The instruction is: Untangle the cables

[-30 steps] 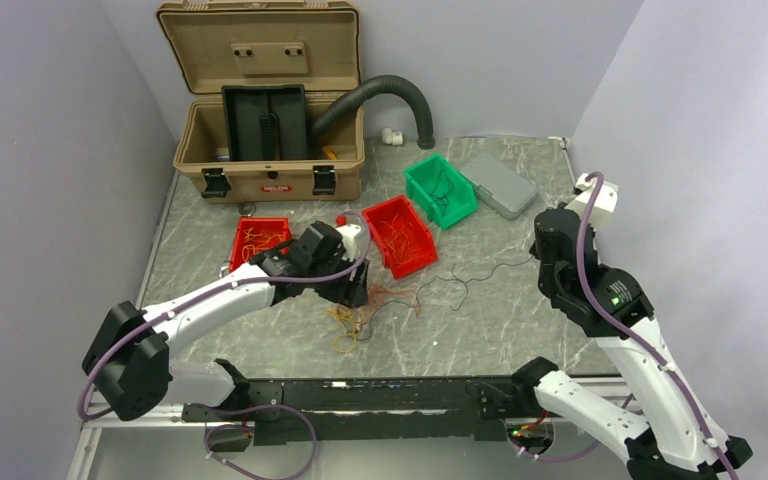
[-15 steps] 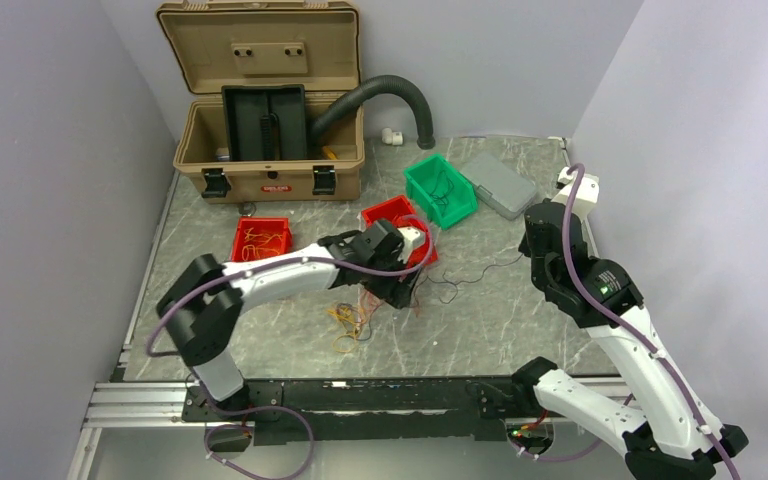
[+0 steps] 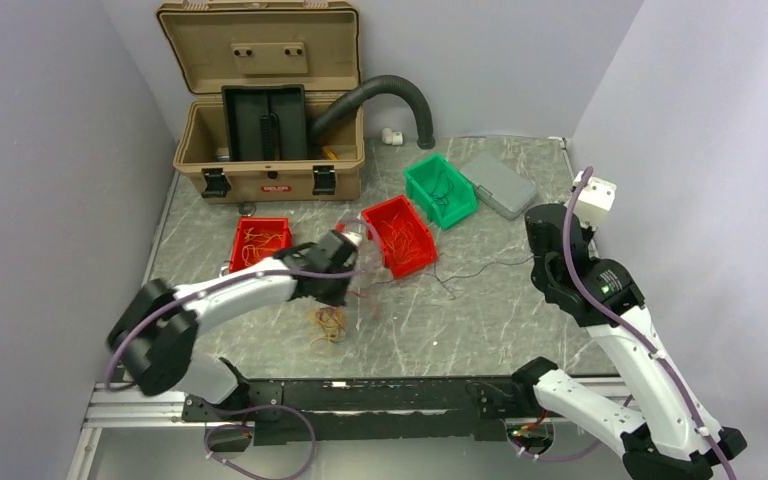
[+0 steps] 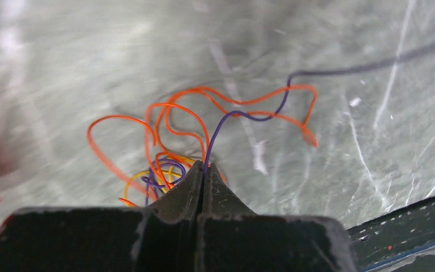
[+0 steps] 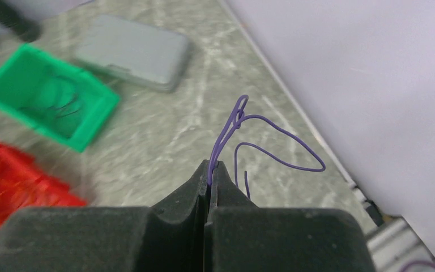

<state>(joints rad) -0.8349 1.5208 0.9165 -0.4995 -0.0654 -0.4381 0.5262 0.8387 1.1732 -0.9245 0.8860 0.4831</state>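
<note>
As the left pincer (image 4: 203, 170) nips them, cables (image 4: 164, 167) loop just ahead

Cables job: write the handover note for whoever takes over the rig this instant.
Left gripper: shut on a purple wire at the tangle.
Right gripper: shut on a purple wire end, above the table by the right wall.
Cables: orange, yellow and purple tangle before the left arm; a dark strand runs toward the right arm.
Done: left red bin, right red bin and green bin hold wires.
Left: pull the tangle apart, bin the strands.
</note>
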